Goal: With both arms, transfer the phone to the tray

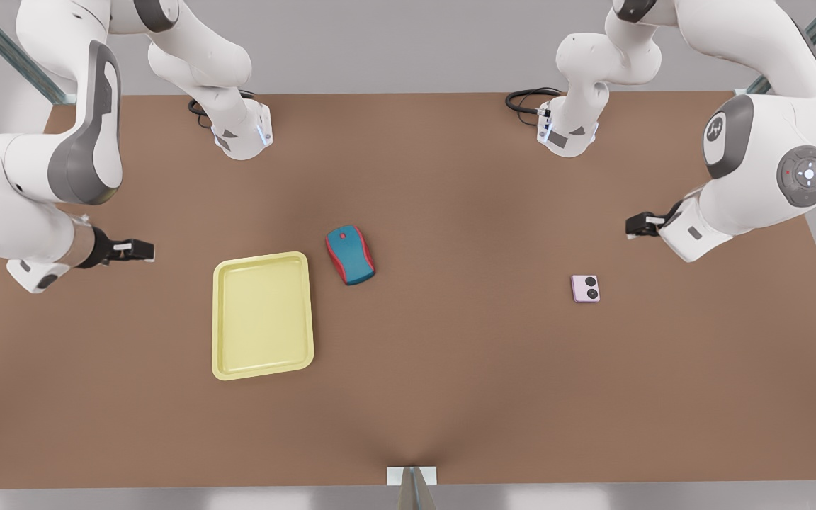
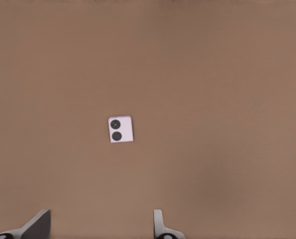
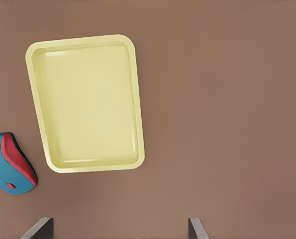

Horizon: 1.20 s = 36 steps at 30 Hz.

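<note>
On the front view's left, the right gripper (image 1: 144,250) hangs above the bare table (image 1: 450,368) just beside the tray (image 1: 222,319), and in its own wrist view its two fingertips (image 3: 38,228) stand wide apart with nothing between them. The tray, pale yellow and holding nothing, lies flat with its long side running toward the camera. Near its far corner on the inner side, but not touching it, sits a teal-and-red computer mouse (image 1: 350,255), which is no part of the job. Well across the table toward the front view's right lies the phone (image 1: 585,288), flat, camera circles up, apart from everything else. The left gripper (image 1: 636,224) hovers above the table near it, a little farther back, and its wrist view shows the phone (image 2: 121,129) ahead of widely parted fingertips (image 2: 159,224). The task looks barely begun: neither arm has touched anything. The main risk is the pick itself, since so thin and flat a device gives the fingers little edge to bite and may skid along the table if they close off-centre. With tray and phone so far apart, a handover seems likely, and a poorly matched exchange could drop the phone. A low carry might also clip the mouse.
</note>
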Available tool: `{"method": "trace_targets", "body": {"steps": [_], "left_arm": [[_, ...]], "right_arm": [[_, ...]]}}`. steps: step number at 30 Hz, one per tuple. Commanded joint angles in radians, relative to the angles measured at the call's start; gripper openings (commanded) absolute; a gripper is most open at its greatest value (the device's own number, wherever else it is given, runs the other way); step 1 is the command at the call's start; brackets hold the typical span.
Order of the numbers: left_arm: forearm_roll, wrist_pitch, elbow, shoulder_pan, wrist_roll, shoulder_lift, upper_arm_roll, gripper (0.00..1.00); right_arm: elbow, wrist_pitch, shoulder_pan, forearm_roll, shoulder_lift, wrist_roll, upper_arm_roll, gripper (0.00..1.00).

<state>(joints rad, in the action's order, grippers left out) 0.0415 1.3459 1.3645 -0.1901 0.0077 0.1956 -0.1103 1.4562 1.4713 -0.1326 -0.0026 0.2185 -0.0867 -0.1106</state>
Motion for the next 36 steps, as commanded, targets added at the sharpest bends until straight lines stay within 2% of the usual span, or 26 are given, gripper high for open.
{"method": "trace_targets", "body": {"steps": [1,2,4,7,10,13,16,20,36], "left_arm": [[0.000,0.004,-0.001,0.000,-0.017,-0.001,0.000,1.00],[0.003,0.010,0.008,0.000,-0.018,0.008,0.001,1.00],[0.004,0.016,0.034,-0.020,-0.017,0.126,0.017,1.00],[0.032,0.332,0.209,-0.072,-0.018,0.231,0.024,1.00],[0.032,0.714,0.473,-0.060,-0.003,0.220,0.027,1.00],[0.072,0.964,0.633,-0.008,0.000,0.211,0.027,1.00],[0.092,1.049,0.708,0.012,-0.011,0.214,0.026,1.00],[0.092,1.065,0.808,0.018,-0.141,0.194,0.015,1.00],[0.083,1.122,0.783,0.052,-0.166,0.258,0.017,1.00]], "right_arm": [[0.000,0.044,0.001,0.001,-0.001,-0.058,0.000,1.00],[0.000,0.044,0.001,0.001,-0.001,-0.058,0.000,1.00],[0.000,0.044,0.001,0.001,-0.001,-0.057,0.000,1.00],[0.000,0.044,0.001,0.003,0.002,-0.058,-0.001,1.00],[0.000,0.044,0.001,0.003,0.002,-0.058,0.000,1.00],[0.000,0.044,-0.001,0.003,0.002,-0.058,0.000,1.00],[0.000,0.044,0.001,0.003,0.002,-0.058,0.000,1.00],[0.000,0.044,-0.001,0.003,0.004,-0.065,0.000,1.00],[0.000,0.043,-0.001,0.003,0.004,-0.067,0.000,1.00]]}}
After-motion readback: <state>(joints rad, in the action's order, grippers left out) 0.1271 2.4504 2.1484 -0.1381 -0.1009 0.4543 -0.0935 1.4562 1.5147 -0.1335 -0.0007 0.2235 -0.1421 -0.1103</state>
